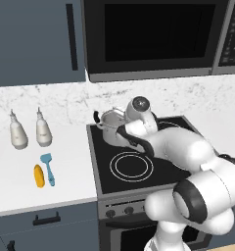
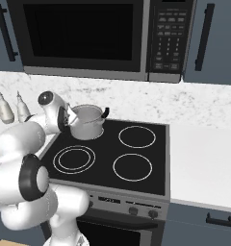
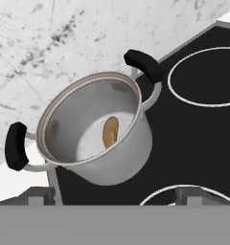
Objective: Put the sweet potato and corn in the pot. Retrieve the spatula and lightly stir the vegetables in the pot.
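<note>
Sweet potato [image 3: 110,132] in pot [image 3: 118,165] in hand view; corn [image 1: 38,175], spatula [image 1: 48,166] leftward; claw [image 3: 115,195] apart.

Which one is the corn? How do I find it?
Look at the white counter left of the stove. Below two bottles lies the corn, beside the spatula. It's the stubby yellow-orange one; the spatula is light blue and thin.

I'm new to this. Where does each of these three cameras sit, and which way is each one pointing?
Left base view: behind the arm's left, looking forward and down at the stove; the arm rises lower right.
Right base view: behind its right; the arm rises lower left.
Hand view: on the hand, looking down into the pot holding the sweet potato; open jaw tips at the bottom.
Shared: the pot shows in all three; the counter bottles in both base views.
</note>
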Robot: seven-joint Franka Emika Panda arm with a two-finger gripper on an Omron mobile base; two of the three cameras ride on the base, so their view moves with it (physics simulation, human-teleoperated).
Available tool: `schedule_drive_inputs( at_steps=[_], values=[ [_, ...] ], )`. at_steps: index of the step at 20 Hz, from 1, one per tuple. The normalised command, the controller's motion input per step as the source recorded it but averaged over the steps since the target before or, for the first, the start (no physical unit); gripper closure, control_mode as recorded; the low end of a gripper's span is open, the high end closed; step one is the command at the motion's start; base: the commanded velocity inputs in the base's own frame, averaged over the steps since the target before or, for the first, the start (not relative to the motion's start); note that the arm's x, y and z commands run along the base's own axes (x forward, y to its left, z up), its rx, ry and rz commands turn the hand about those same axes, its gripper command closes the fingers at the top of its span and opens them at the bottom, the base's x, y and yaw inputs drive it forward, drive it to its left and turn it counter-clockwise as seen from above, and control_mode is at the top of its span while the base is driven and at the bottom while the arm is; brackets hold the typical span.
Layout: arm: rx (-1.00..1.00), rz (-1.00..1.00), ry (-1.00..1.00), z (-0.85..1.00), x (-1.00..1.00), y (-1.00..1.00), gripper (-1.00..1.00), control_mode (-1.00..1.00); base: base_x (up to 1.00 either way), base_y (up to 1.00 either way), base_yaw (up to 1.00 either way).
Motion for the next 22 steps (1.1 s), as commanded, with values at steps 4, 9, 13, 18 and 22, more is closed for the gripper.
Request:
schedule_drive_inputs(
  at_steps=[4, 9, 13, 18, 22],
  values=[
    [-0.02, 0.30, 0.13, 0.26, -0.86, 0.37, -1.00, -1.00, 0.00, 0.00, 0.00],
    [-0.04, 0.43, 0.23, 0.18, -0.73, 0.52, -1.00, -1.00, 0.00, 0.00, 0.00],
    [-0.15, 0.56, 0.33, 0.00, -0.31, 0.98, -1.00, -1.00, 0.00, 0.00, 0.00],
    [-0.16, 0.46, 0.37, -0.02, 0.00, 0.98, -1.00, -1.00, 0.00, 0.00, 0.00],
    [-0.09, 0.19, 0.09, -0.07, 0.00, 0.41, -1.00, -1.00, 0.00, 0.00, 0.00]
  ],
)
